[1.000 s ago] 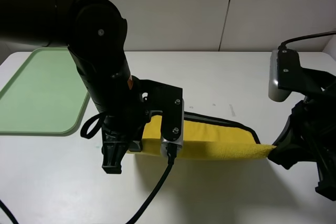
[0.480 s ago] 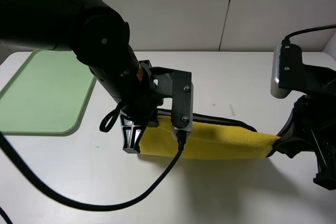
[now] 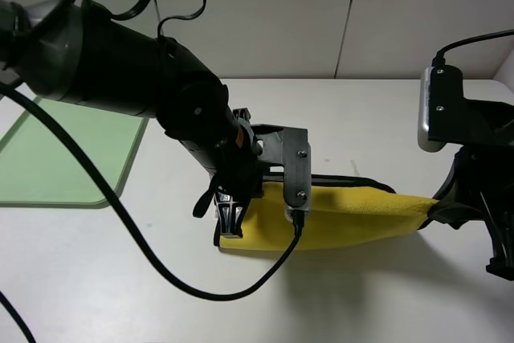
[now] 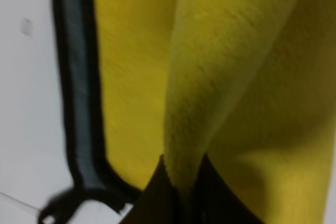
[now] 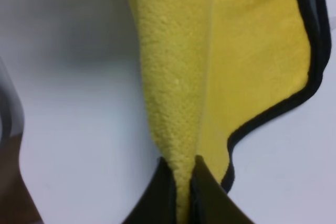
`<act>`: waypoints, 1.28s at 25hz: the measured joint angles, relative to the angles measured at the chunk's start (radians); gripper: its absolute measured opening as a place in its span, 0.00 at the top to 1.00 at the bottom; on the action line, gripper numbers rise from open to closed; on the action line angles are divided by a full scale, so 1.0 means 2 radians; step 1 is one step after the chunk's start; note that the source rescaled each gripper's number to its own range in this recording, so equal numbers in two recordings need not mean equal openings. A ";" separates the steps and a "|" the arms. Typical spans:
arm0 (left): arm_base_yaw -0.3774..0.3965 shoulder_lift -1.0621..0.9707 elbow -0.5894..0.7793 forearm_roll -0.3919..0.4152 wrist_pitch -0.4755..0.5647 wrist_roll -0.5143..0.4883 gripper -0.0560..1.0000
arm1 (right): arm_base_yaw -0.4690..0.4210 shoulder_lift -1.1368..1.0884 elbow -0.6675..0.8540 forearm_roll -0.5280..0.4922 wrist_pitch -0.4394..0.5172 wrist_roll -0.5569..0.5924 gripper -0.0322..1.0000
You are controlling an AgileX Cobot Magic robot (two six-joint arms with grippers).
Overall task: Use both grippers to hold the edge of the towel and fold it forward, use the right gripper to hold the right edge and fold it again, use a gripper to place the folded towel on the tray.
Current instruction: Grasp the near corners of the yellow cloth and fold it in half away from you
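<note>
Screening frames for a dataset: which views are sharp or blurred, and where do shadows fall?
Exterior high: sharp, soft shadow on the white table below the yellow black-trimmed fleece towel. Left wrist: blurred throughout. Right wrist: towel pile crisp, table soft.

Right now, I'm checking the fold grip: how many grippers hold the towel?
2. The left gripper pinches the towel at its left end, the right gripper at its right end.
</note>
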 joint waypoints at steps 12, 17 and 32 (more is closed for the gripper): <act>0.036 0.003 0.000 0.001 -0.065 -0.025 0.95 | 0.000 0.071 0.000 -0.033 -0.044 0.006 0.97; 0.047 0.003 0.000 0.001 -0.071 -0.026 0.95 | 0.000 0.081 0.000 -0.054 -0.078 0.023 0.97; 0.047 0.003 0.000 0.001 -0.090 -0.026 0.75 | 0.000 0.081 0.000 -0.083 -0.083 0.043 0.83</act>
